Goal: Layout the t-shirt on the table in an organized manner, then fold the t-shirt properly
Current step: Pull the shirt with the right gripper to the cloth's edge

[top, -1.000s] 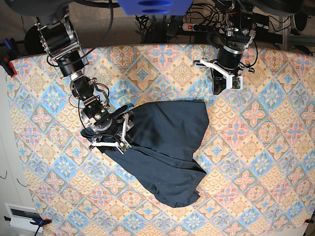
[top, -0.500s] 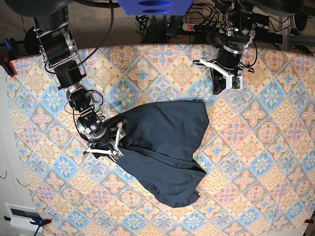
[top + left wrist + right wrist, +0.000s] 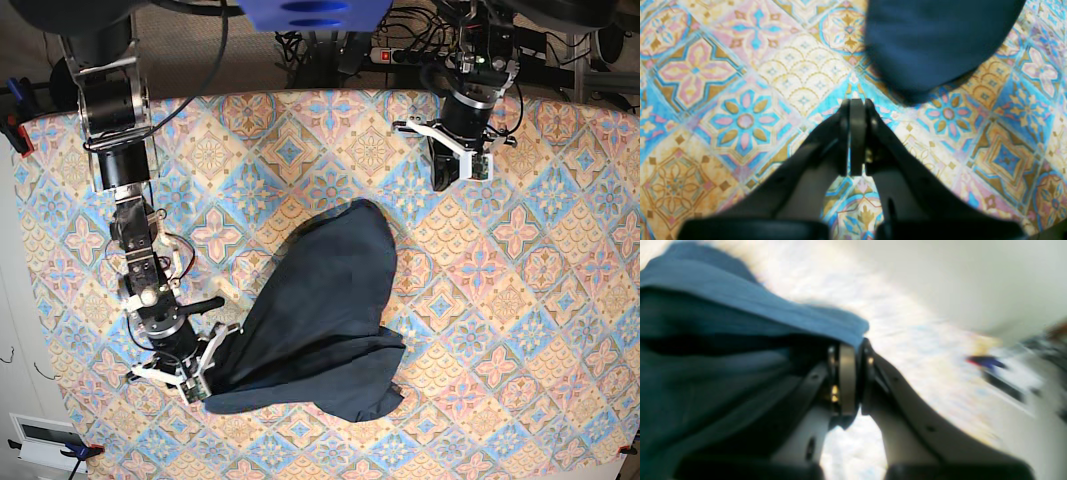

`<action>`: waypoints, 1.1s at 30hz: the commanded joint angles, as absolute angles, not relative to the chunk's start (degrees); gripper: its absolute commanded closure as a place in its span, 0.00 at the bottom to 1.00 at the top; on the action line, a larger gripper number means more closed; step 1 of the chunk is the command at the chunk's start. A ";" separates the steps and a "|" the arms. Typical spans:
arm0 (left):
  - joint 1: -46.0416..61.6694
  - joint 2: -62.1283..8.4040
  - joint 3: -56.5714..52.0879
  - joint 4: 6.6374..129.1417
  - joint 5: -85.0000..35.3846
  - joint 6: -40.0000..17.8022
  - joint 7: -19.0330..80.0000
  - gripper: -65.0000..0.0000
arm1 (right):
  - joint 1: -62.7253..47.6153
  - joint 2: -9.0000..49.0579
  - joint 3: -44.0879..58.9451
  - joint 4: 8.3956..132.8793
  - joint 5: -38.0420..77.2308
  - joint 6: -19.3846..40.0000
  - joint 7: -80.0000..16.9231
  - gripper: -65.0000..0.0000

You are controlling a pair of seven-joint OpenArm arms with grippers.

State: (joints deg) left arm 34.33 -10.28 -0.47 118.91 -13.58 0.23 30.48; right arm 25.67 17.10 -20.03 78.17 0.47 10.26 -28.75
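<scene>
Base view, left to right: right claw (image 3: 200,381) raised over the surface's (image 3: 560,260) front-left, pinched on the lower-left corner of the t-shirt (image 3: 320,310); its arm reaches down from the far-left edge. T-shirt plain dark navy, bunched, no print; lies mid-surface, long axis running from that corner up to the right. Left claw (image 3: 458,172) hovers near the far edge, pressed together, empty, apart from the cloth.

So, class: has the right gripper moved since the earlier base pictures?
Yes. The right gripper, shut on the t-shirt, has moved toward the table's near edge, dragging the cloth.
</scene>
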 commanded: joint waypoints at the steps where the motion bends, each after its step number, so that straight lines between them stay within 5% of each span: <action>1: 34.42 -10.15 -0.48 119.78 -13.76 0.22 29.05 1.00 | 25.71 18.24 -19.91 79.25 0.48 10.42 -29.32 0.99; 5: 34.42 -9.98 -0.57 119.78 -13.76 0.22 29.05 1.00 | 25.36 22.37 -16.48 83.12 2.59 10.42 -29.67 0.99; 14: 34.15 -9.63 -0.75 119.78 -13.76 0.22 29.05 1.00 | 20.88 31.78 4.62 87.34 28.79 10.59 -29.85 0.99; 20: 34.15 -9.63 -0.48 119.78 -13.76 0.22 29.05 1.00 | 18.86 36.70 16.40 87.34 39.96 16.66 -29.93 0.99; 30: 34.42 -9.54 -0.57 119.78 -13.76 0.22 29.05 1.00 | 18.77 42.86 25.19 87.96 55.69 17.45 -31.60 0.99; 33: 34.51 -9.54 -0.66 119.78 -13.67 0.22 29.05 1.00 | 18.95 43.21 24.92 90.07 58.42 22.99 -34.77 0.99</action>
State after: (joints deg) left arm 34.30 -9.37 -0.51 118.91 -13.58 0.23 30.46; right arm 17.45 41.30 24.56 88.73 56.86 22.79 -37.04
